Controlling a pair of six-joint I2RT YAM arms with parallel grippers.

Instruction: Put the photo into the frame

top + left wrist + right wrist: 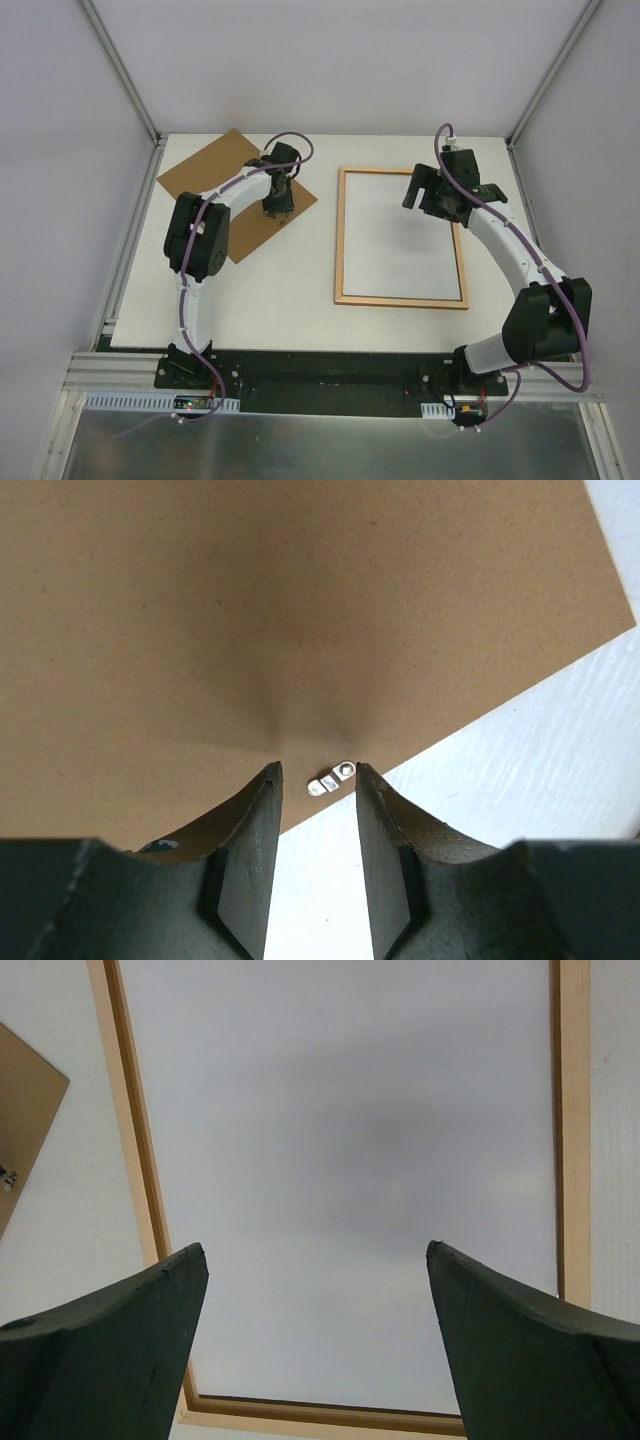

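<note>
Beneath spread right pincer [316, 1345], frame [341, 240], left pincer [314, 810] parted over board [222, 180], seemingly touching

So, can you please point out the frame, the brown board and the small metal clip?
frame [340, 240]: top external view, left wooden rail.
brown board [205, 178]: top external view, bare far-left part.
metal clip [331, 778]: left wrist view, clip's middle.

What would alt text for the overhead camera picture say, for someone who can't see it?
Two white robot arms reach over a white table: the left gripper is down over a tilted brown board, while the open right gripper hovers over the far right corner of a wooden picture frame lying flat. No photo is visible.
</note>
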